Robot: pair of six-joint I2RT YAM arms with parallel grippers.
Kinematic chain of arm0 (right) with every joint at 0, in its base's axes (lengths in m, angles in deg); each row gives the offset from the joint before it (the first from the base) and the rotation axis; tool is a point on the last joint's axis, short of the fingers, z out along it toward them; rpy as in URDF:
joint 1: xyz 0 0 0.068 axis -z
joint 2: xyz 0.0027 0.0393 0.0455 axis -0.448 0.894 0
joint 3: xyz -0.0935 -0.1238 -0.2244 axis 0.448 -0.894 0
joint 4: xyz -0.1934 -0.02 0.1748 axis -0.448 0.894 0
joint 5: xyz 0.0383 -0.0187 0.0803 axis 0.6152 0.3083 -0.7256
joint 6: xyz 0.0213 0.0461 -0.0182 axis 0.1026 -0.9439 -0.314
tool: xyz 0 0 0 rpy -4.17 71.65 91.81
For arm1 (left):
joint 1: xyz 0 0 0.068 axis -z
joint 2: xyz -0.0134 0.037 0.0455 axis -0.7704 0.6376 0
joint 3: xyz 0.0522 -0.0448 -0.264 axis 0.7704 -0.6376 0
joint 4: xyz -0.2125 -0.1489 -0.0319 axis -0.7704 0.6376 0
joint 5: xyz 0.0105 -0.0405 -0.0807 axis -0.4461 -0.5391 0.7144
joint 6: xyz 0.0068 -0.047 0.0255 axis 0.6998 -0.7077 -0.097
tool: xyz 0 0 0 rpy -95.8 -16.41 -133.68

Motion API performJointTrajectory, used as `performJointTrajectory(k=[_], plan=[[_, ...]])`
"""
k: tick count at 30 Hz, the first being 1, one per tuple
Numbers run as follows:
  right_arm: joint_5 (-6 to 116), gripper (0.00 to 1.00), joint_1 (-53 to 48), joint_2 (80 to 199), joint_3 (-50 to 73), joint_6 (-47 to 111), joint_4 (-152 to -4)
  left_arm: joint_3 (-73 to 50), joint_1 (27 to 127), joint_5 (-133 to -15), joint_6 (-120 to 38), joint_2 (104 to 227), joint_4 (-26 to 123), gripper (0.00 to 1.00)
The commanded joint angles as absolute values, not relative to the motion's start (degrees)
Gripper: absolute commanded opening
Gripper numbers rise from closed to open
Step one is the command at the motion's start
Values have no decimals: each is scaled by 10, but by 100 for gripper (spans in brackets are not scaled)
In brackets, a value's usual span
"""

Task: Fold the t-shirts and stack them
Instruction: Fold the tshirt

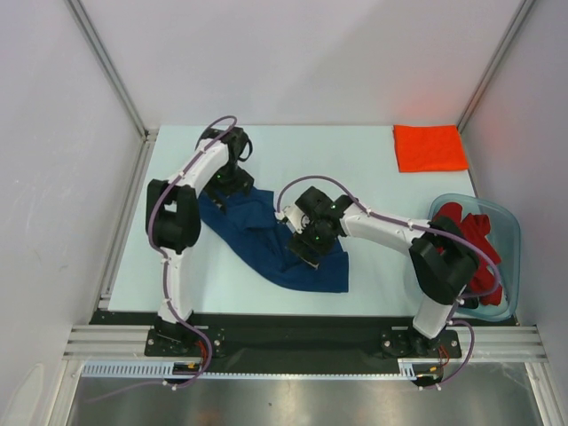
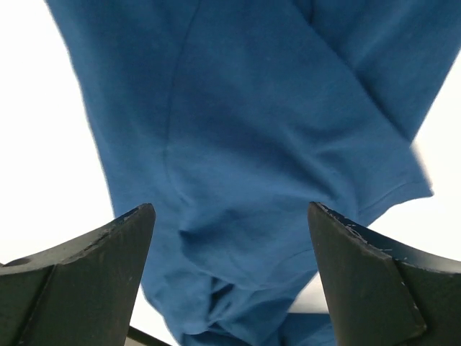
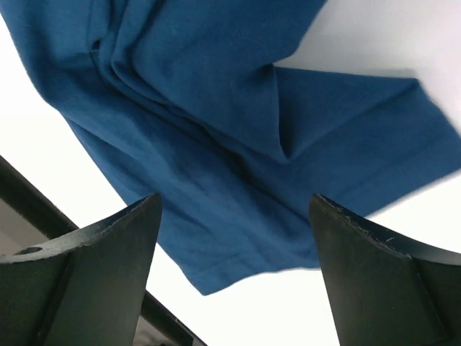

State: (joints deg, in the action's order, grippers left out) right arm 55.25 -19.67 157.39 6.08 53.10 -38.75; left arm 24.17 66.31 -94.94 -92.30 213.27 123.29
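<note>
Two arms are reaching over the pale desk (image 1: 364, 169). The left arm (image 1: 173, 222) is rising from its base, bending at the elbow and angling inward towards the far side, so that the left tool (image 1: 232, 180) is pointing down at the far left end of the blue t-shirt (image 1: 266, 238); the right arm (image 1: 390, 222) is stretching leftward across the middle, its right tool (image 1: 306, 241) hanging over the shirt's near right part.

In the left wrist view the left tool (image 2: 230, 216) is standing released, its fingers (image 2: 94, 267) spread wide with the blue t-shirt (image 2: 252, 130) bunching in folds between them; in the right wrist view the right tool (image 3: 234, 205) is likewise gaping, with the blue t-shirt (image 3: 216, 130) lying creased beneath and a hemmed edge showing. Whether any fingertip is touching the cloth I cannot tell.

The shirt is sprawling crumpled and slantwise at the desk's centre; from above, both wrists are hiding the fingertips and part of the cloth, and the wrist views are cutting the shirt off at their edges.

An orange t-shirt (image 1: 429, 147) is lying folded flat at the far right corner; red t-shirts (image 1: 472, 232) are heaping in the clear tub (image 1: 513, 232) at the right edge, the right arm's elbow covering part of it; something darker among them is too unclear to name.
</note>
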Motion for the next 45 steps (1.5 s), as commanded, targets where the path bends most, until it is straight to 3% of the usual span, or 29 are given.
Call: performJointTrajectory(k=[1, 5, 11, 20, 25, 34, 40, 45], plan=[[464, 89, -165, 1600, 90, 575, -403, 291, 652, -927, -972, 2158, 1263, 93], [449, 89, -145, 1627, 91, 584, -409, 313, 640, -918, -971, 2209, 1285, 93], [531, 91, -148, 1653, 68, 556, -434, 329, 623, -900, -964, 2255, 1273, 93], [614, 92, -193, 1583, -54, 391, -451, 416, 591, -840, -895, 2349, 1234, 87], [600, 92, -229, 1563, -90, 255, -431, 473, 582, -825, -851, 2370, 1201, 81], [477, 92, -342, 1526, -102, -7, -472, 478, 565, -761, -780, 2410, 1116, 79], [433, 93, -398, 1525, -23, -5, -510, 493, 546, -754, -733, 2400, 1083, 79], [525, 93, -363, 1517, 59, 76, -436, 489, 550, -764, -693, 2321, 1072, 81]])
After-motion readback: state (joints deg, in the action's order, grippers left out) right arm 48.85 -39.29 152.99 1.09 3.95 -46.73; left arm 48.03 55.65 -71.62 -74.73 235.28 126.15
